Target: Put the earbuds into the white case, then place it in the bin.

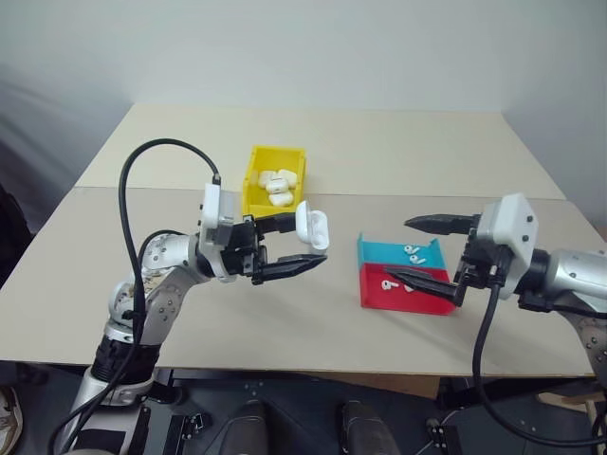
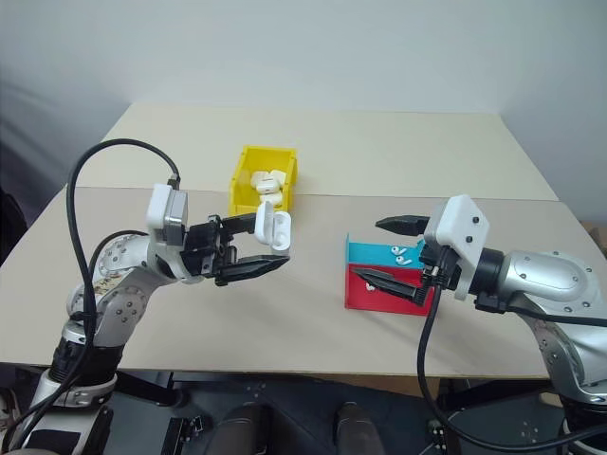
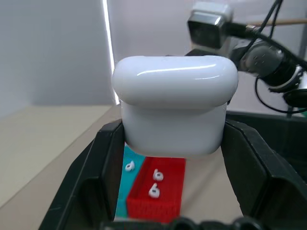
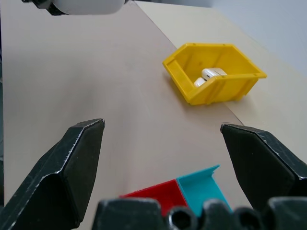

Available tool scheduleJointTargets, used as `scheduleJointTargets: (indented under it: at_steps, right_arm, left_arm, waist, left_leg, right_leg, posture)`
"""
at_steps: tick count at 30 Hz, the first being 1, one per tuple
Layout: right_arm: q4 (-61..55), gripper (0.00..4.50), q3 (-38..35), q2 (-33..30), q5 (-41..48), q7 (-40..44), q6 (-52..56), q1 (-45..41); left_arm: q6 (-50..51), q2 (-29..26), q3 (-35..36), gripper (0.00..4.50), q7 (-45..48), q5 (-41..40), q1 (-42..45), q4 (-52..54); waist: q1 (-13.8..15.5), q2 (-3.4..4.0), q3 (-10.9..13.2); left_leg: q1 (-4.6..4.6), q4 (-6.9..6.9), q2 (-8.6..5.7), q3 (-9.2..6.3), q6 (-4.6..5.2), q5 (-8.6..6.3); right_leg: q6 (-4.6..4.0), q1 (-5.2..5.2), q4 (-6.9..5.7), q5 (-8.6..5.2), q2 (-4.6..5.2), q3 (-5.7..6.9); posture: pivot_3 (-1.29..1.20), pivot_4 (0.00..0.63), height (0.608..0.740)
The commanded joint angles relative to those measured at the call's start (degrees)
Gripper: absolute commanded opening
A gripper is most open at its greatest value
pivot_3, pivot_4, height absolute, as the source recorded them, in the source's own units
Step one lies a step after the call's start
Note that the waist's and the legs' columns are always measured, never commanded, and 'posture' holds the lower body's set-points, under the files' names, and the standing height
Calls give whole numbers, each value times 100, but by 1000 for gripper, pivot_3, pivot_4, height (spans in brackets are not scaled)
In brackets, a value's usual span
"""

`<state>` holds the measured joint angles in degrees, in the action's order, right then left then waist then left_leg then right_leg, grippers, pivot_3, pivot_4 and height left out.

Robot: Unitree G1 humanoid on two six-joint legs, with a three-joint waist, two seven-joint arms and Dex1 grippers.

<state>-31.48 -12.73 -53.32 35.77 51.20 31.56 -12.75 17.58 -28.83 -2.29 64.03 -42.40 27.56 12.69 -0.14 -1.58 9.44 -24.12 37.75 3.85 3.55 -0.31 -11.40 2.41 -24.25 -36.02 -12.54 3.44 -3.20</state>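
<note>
L gripper point(image 1: 296, 244) clamped on white case point(image 1: 312, 226), lid up; R gripper point(image 1: 424, 252) fingers apart at its 3 o'clock over earbuds point(image 1: 410, 253). Risk: glossy case slipping.

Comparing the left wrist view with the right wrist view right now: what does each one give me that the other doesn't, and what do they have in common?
Left wrist view alone: the white case up close, clamped between the left gripper's black fingers, and three earbuds lying in the red and teal tray, plus the right arm behind the case.

Right wrist view alone: the yellow bin standing on the table with white cases inside, framed by the right gripper's wide-open fingers.

Shared: the tray, the tabletop, and the held case, which sits at the frame edge in the right wrist view.
</note>
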Motion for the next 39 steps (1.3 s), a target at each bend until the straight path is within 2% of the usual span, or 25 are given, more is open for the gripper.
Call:
scheduleJointTargets:
  at_steps: [1, 6, 9, 11, 17, 23, 28, 39]
  right_arm:
    - [120, 4500, 30, -380, -278, 194, -12, -107]
    - [532, 4500, 706, -1062, -583, 778, 206, -656]
    - [791, 3596, 1316, -1345, -862, 1284, 202, -1153]
    - [1062, 2953, 1803, -1278, -1188, 1453, 170, -1565]
    - [1724, 2953, 2963, -799, -2061, 1781, 224, -2483]
    - [2289, 2953, 3817, -321, -2981, 1957, 97, -2952]
    - [2675, 2953, 4087, 42, -3437, 2021, 79, -3198]
    - [3289, 2953, 4432, 424, -4236, 2232, -263, -3326]
  left_arm:
    - [33, 196, 156, 2746, 74, -322, 121, 173]
    - [68, 342, 139, 2746, 39, -307, 111, 243]
    - [140, 471, 128, 2746, -51, -386, 96, 374]
    - [193, 557, 115, 2746, -83, -458, 54, 491]
    - [354, 677, 129, 2746, -137, -618, -22, 767]
    - [555, 696, 204, 2746, -324, -798, -84, 982]
    - [781, 675, 212, 2746, -591, -953, -24, 1194]
    - [832, 661, 153, 2746, -677, -992, -24, 1367]
  waist:
    - [-4, 0, 0]
    - [-69, 2, -1]
    - [-76, 3, -1]
    - [-85, 3, -2]
    - [-82, 3, -2]
    - [-56, 3, -2]
    - [-59, 3, -2]
    - [-66, 3, -2]
  left_leg:
    - [1, 1, 1, 0, 0, 0]
    - [5, 2, 1, 1, 1, 0]
    - [6, 1, 3, 0, 2, 0]
    - [5, 2, 3, 3, 2, -1]
    - [4, 3, 4, 2, 3, -1]
    - [4, 3, 5, 1, 3, -1]
    - [2, 5, 5, 0, 3, -1]
    - [3, 5, 4, 0, 3, -1]
  right_leg:
    - [10, 1, 0, -6, 0, 0]
    - [17, 1, -4, -10, -1, -2]
    - [19, 1, -3, -12, -3, -2]
    - [20, -1, -3, -12, -3, -4]
    - [18, -3, -4, -11, -4, -4]
    - [15, -4, -6, -9, -6, -2]
    - [12, -4, -6, -7, -6, -1]
    - [12, -3, -7, -6, -6, 0]
  posture:
    - [0, 150, 740]
    - [0, 150, 740]
    - [0, 150, 740]
    - [0, 150, 740]
    - [0, 150, 740]
    - [0, 150, 740]
    - [0, 150, 740]
    - [0, 150, 740]
